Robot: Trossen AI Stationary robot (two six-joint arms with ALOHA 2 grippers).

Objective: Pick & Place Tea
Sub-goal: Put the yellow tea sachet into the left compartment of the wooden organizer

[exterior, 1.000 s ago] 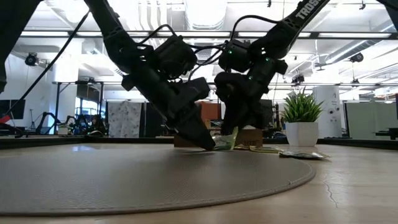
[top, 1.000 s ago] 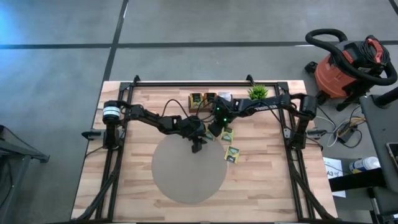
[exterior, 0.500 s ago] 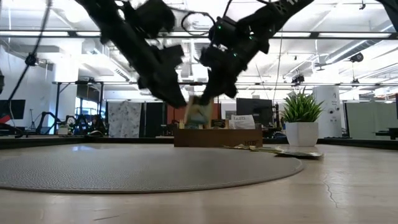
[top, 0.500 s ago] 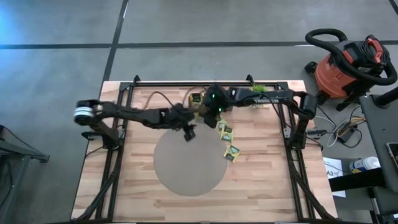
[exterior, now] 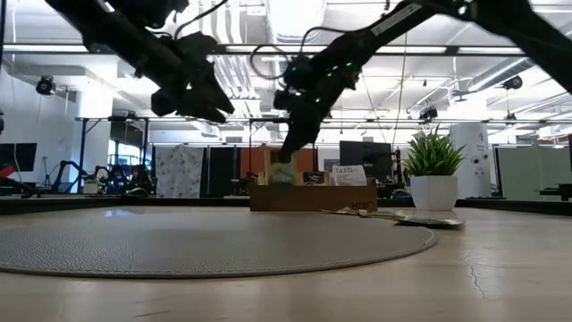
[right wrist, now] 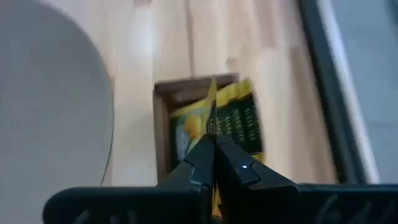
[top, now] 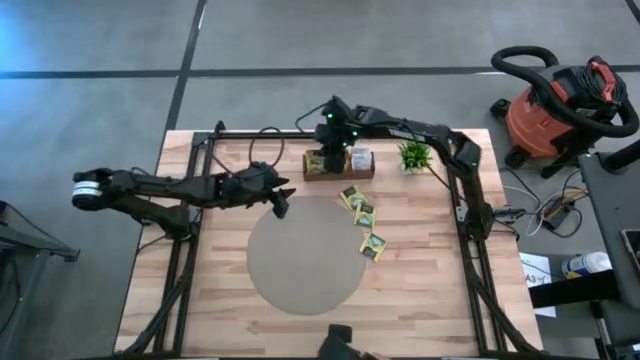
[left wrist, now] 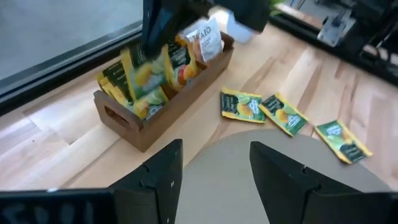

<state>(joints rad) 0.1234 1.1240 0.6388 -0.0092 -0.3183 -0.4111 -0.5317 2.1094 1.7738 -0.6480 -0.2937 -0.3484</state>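
Note:
A brown wooden tray (top: pixel 340 172) with upright tea sachets stands at the table's far edge. My right gripper (top: pixel 328 148) hovers over its left end, shut on a yellow-green tea sachet (left wrist: pixel 147 76), also seen in the low view (exterior: pixel 283 170). Three more sachets (top: pixel 352 195) (top: pixel 364 214) (top: pixel 373 246) lie flat on the wood beside the round grey mat (top: pixel 305 260). My left gripper (top: pixel 279 203) hangs open and empty above the mat's far left rim, its fingers (left wrist: pixel 163 177) apart. My right gripper pinches the sachet's upper edge (right wrist: pixel 212 118) between its two fingertips. The fingers slant down from above. The sachet hangs upright below them over the tray's left compartment (right wrist: pixel 166 124), its lower edge about level with the tray's rim. Whether it touches the tray I cannot tell.
A small green potted plant (top: pixel 414 153) stands right of the tray. Black frame rails (top: pixel 460 200) run along the table's left, right and far edges. The mat and the near half of the wooden top lie bare.
My right gripper has risen from the mat's far rim with the sachet, rolled, and gone toward the far edge, over the tray. The sachet is lifted clear of the table. My left gripper has risen and drawn back toward the table's left, staying open.

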